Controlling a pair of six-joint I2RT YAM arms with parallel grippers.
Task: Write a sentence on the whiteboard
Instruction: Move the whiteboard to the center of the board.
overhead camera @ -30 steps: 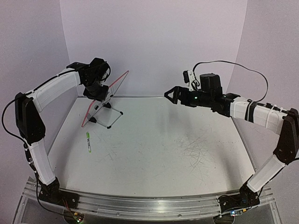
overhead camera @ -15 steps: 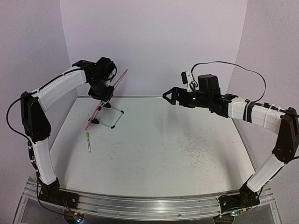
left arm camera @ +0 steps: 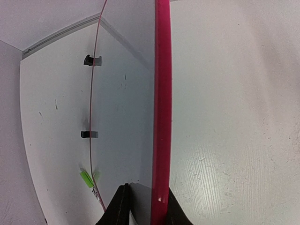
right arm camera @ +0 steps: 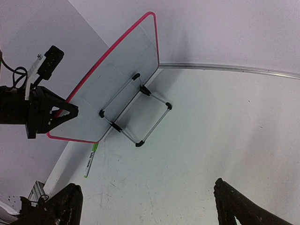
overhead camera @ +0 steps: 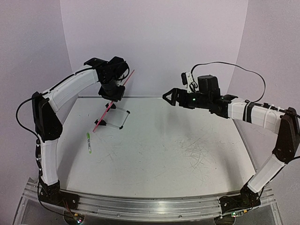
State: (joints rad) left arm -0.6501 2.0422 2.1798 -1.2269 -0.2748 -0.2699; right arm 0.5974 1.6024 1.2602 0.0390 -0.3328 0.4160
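Note:
The whiteboard [overhead camera: 101, 118] stands tilted on its silver wire stand [overhead camera: 118, 119] at the back left and shows edge-on as a pink line. My left gripper [overhead camera: 114, 95] is shut on its top edge. In the left wrist view the red rim [left arm camera: 162, 103] runs between the closed-in fingers of the left gripper [left arm camera: 145, 199]. The right wrist view shows the board's back [right arm camera: 124, 75], the stand [right arm camera: 140, 115] and no green sentence. A green marker [overhead camera: 88, 142] lies on the table in front of the board. My right gripper [overhead camera: 168, 97] is open and empty, raised at mid-table.
White walls stand close behind and to the left of the board. The table [overhead camera: 178, 140] has grey scratch marks at right centre. The marker also shows in the right wrist view [right arm camera: 90, 161] and the left wrist view [left arm camera: 86, 179].

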